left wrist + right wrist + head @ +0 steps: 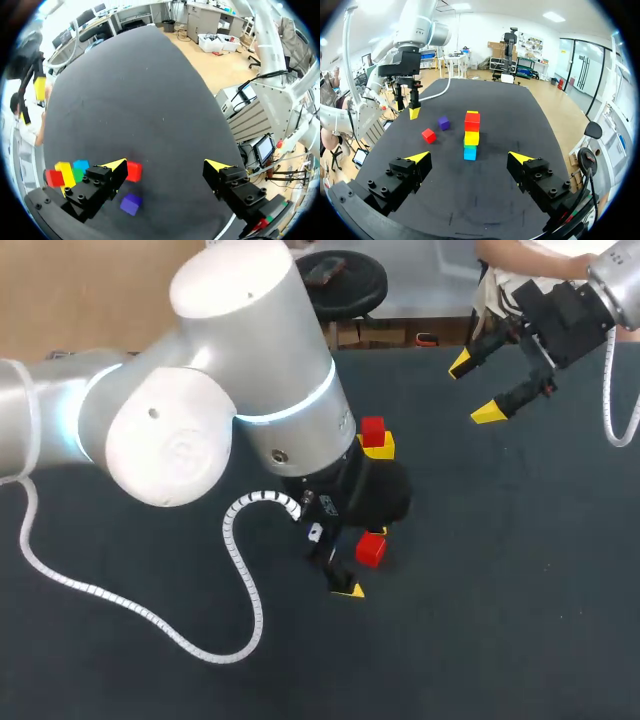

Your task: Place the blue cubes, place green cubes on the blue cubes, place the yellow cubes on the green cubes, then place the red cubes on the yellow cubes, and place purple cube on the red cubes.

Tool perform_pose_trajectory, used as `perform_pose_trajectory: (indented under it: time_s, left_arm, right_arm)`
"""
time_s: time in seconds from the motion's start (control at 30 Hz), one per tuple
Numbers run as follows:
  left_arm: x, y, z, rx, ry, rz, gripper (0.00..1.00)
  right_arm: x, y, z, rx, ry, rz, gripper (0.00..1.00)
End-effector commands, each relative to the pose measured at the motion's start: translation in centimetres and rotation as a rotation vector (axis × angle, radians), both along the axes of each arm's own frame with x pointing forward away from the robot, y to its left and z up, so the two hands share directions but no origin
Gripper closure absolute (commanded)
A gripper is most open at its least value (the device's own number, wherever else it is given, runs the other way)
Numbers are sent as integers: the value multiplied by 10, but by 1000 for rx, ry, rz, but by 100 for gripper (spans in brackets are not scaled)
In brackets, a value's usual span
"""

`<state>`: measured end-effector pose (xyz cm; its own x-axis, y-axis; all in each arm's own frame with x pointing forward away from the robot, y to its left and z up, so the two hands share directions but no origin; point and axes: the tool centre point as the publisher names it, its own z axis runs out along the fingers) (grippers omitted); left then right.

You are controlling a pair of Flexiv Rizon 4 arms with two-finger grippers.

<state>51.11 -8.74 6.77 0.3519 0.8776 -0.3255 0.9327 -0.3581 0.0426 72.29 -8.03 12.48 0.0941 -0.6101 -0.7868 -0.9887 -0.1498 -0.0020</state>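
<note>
Your left gripper (pixel 167 165) is spread wide over the table (pixel 500 590). The loose red cube (pixel 133 171) sits right by one fingertip, though you can't really tell if they touch. The purple cube (pixel 131 204) is just beside it. The stack (pixel 470 135) goes blue, green, yellow, red. Your right gripper (pixel 475 390) hangs open, well apart.

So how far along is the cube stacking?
Not done yet: the stack stands blue, green, yellow, red. In hand: nothing; the left gripper is open near the loose red cube. Left: that cube and the purple cube lie on the table.
</note>
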Motion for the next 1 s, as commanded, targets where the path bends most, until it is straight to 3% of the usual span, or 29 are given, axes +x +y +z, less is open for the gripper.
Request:
perform_pose_trajectory:
  time_s: [0.03,0.17,0.77,1.0]
  left_arm:
    - [19,-5,-13,-57,74,-26,0]
    - [25,-8,-15,-83,103,-19,0]
    - [23,-23,-31,-23,144,6,0]
    - [29,-17,-44,-37,181,37,0]
  right_arm:
    - [-1,0,0,-1,-1,-1,0]
    - [-1,0,0,-1,-1,-1,0]
    - [-1,0,0,-1,-1,-1,0]
    - [-1,0,0,-1,-1,-1,0]
